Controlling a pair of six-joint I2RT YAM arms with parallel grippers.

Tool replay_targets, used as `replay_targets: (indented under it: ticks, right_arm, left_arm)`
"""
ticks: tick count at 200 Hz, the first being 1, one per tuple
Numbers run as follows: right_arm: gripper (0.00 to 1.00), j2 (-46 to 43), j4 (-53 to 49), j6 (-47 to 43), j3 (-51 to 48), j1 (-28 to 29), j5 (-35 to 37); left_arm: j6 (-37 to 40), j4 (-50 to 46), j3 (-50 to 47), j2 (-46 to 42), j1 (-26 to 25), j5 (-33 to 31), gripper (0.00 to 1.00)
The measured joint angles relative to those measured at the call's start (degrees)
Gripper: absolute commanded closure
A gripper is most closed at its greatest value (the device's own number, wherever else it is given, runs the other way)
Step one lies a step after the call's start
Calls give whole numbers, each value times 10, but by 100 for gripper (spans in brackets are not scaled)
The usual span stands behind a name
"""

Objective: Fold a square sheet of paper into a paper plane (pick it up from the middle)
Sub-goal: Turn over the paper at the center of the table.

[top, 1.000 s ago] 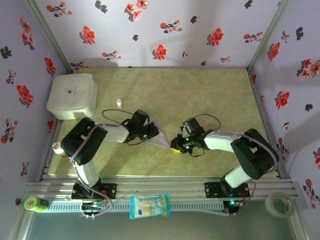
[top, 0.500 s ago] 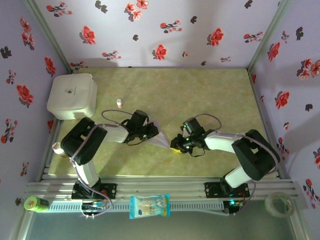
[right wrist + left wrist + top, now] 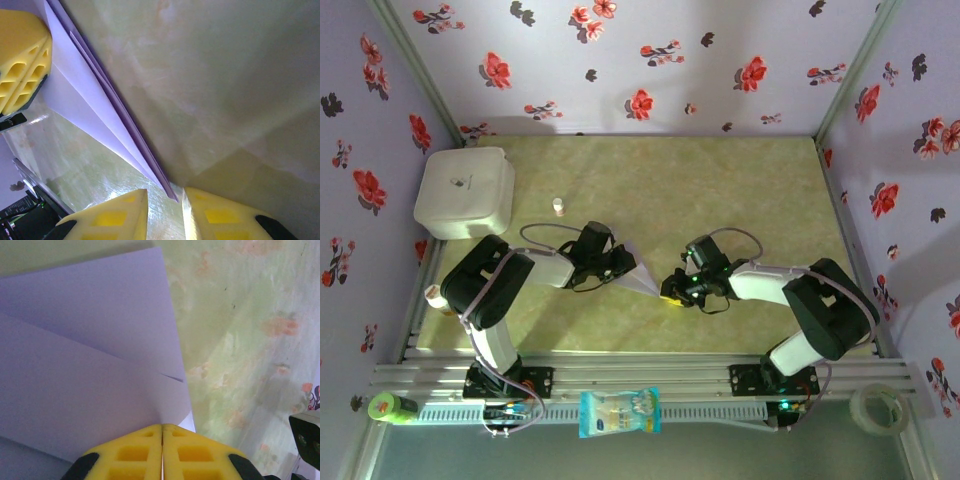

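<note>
Left wrist: we see left gripper (image 3: 162,432) clenched on paper plane (image 3: 90,365) edge. Right wrist: we see right gripper (image 3: 165,197) parted, plane's sharp tip inside its gap.

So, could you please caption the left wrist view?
Closed yellow fingers pinch folded pale-lilac paper against a mottled green tabletop.

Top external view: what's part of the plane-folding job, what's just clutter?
Job: lilac paper plane, left claw, right claw.
Clutter: white rounded box, blue-and-white packet, tape roll, green container.
</note>
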Motion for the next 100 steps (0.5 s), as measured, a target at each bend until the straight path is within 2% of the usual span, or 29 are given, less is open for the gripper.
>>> replay_targets:
  ticks: [100]
  right_arm:
    - [75, 9, 35, 13, -3, 0, -6]
  left_arm:
    - [-2, 4, -2, 0, 1, 2, 91]
